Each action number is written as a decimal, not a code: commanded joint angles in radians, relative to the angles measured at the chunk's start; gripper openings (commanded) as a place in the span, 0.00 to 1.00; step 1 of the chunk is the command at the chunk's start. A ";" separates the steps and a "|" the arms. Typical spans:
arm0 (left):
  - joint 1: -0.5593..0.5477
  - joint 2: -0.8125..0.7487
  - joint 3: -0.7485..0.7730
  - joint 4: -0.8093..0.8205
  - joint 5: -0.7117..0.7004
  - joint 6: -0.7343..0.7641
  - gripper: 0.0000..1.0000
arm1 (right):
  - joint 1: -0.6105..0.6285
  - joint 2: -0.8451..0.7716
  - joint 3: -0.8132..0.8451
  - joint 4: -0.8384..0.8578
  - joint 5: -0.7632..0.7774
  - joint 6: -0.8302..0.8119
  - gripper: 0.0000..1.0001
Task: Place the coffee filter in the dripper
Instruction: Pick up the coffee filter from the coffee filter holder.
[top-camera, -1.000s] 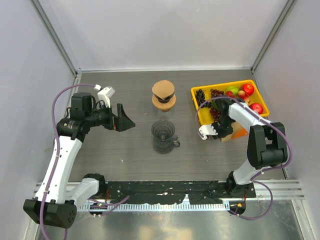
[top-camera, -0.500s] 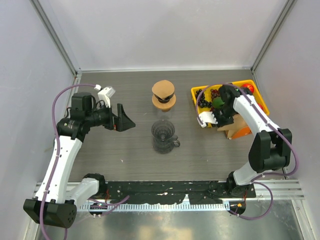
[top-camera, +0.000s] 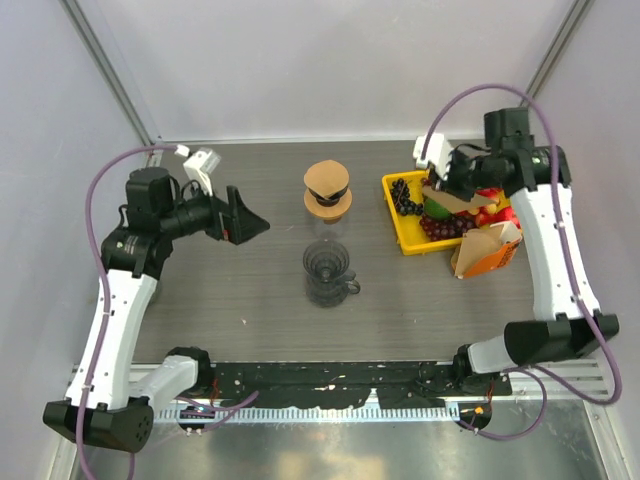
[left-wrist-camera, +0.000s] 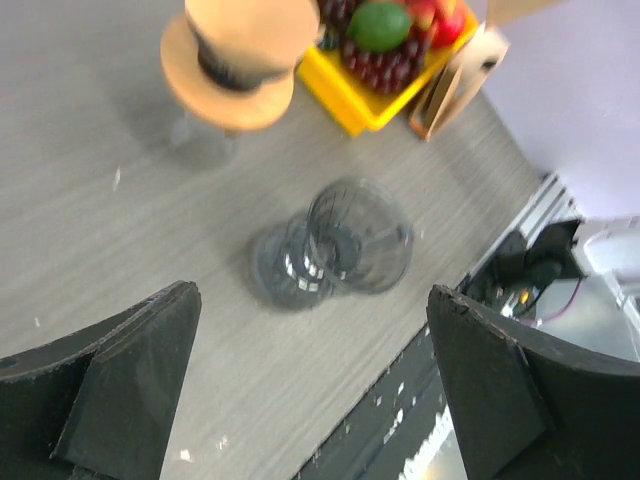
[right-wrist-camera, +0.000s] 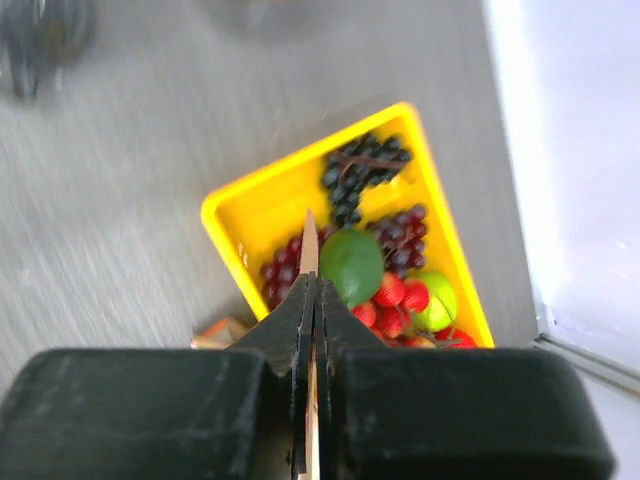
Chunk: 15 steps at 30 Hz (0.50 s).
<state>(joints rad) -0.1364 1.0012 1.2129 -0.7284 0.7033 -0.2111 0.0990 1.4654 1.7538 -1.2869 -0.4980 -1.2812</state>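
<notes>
The dripper (top-camera: 328, 270), a clear ribbed glass cone with a handle, stands at the table's middle; it shows blurred in the left wrist view (left-wrist-camera: 345, 240). My right gripper (top-camera: 455, 180) hangs above the yellow fruit tray, shut on a thin brown coffee filter (top-camera: 458, 203). Seen edge-on in the right wrist view, the filter (right-wrist-camera: 309, 240) pokes out past the pinched jaws of the right gripper (right-wrist-camera: 316, 285). My left gripper (top-camera: 245, 222) is open and empty, left of the dripper and above the table (left-wrist-camera: 312, 330).
A tan cup-shaped piece with a black band (top-camera: 327, 187) sits on a glass behind the dripper. The yellow tray (top-camera: 398, 232) holds grapes, apples and a lime. An open orange filter box (top-camera: 487, 252) lies in front of the tray.
The right gripper closed at the orange box, then rose and swung back over the fruit tray with the filter. The left gripper shifted slightly back and up, staying open.
</notes>
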 joint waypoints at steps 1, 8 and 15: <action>0.001 0.036 0.141 0.171 0.041 -0.077 0.99 | -0.004 -0.157 0.073 0.318 -0.197 0.655 0.05; -0.124 0.154 0.332 0.287 0.159 -0.023 0.99 | 0.094 -0.273 -0.030 0.741 -0.320 1.034 0.05; -0.310 0.182 0.413 0.232 0.194 0.301 0.97 | 0.353 -0.362 -0.103 0.729 -0.263 1.037 0.05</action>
<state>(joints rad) -0.3737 1.1801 1.5684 -0.5060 0.8398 -0.1013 0.3508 1.1389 1.6928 -0.6167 -0.7727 -0.3283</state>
